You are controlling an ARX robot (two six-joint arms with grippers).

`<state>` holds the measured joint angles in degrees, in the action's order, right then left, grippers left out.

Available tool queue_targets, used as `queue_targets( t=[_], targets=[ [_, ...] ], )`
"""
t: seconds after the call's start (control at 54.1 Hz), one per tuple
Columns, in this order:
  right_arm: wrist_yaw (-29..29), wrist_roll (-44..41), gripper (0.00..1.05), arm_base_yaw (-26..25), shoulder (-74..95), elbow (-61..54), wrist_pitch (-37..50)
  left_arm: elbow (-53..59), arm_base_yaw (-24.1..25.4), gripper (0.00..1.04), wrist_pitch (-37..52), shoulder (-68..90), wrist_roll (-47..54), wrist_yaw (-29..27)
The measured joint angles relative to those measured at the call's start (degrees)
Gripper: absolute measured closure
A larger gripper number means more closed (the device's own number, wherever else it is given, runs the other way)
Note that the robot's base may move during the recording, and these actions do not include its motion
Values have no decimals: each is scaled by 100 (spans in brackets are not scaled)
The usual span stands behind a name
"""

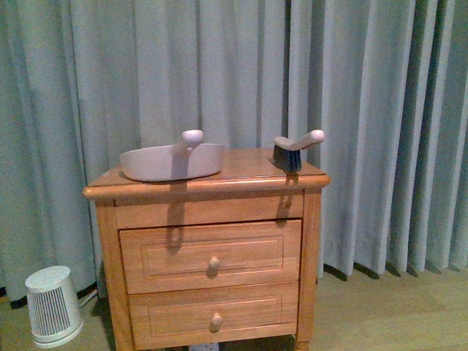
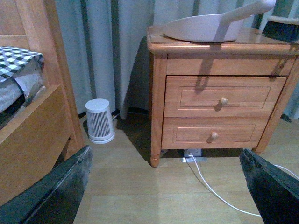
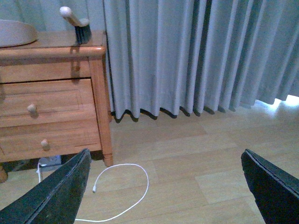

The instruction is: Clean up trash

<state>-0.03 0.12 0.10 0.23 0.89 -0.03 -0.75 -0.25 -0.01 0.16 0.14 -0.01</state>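
Note:
The trash does not show in any view. A pinkish-beige dustpan [image 1: 172,161] lies on top of the wooden nightstand [image 1: 212,252], and a small hand brush [image 1: 295,149] with dark bristles lies at the top's right end. Both also show in the left wrist view, the dustpan [image 2: 205,27] and the brush [image 2: 280,27]. My left gripper [image 2: 166,186] hangs open low over the wood floor in front of the nightstand, nothing between its fingers. My right gripper [image 3: 166,186] is open too, over bare floor to the right of the nightstand [image 3: 51,93].
A small white ribbed fan heater [image 1: 53,306] stands on the floor left of the nightstand. A wooden bed frame [image 2: 32,135] with a checked pillow [image 2: 16,58] is further left. A white cable [image 3: 124,184] loops on the floor. Grey curtains [image 1: 365,110] hang behind.

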Motion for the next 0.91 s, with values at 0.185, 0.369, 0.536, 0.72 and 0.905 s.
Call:
queue_targets(
  t=[0.185,0.369,0.536,0.72,0.905],
  targets=[
    [0,0,7,0,0,0,0,2,0,8,0,0,0,0],
    [0,0,7,0,0,0,0,0,0,8,0,0,0,0],
    [0,0,7,0,-2,0,0,2,0,8,0,0,0,0],
    [0,0,7,0,0,0,0,0,0,8,0,0,0,0],
    [0,0,7,0,0,0,0,2,0,8,0,0,0,0]
  ],
)
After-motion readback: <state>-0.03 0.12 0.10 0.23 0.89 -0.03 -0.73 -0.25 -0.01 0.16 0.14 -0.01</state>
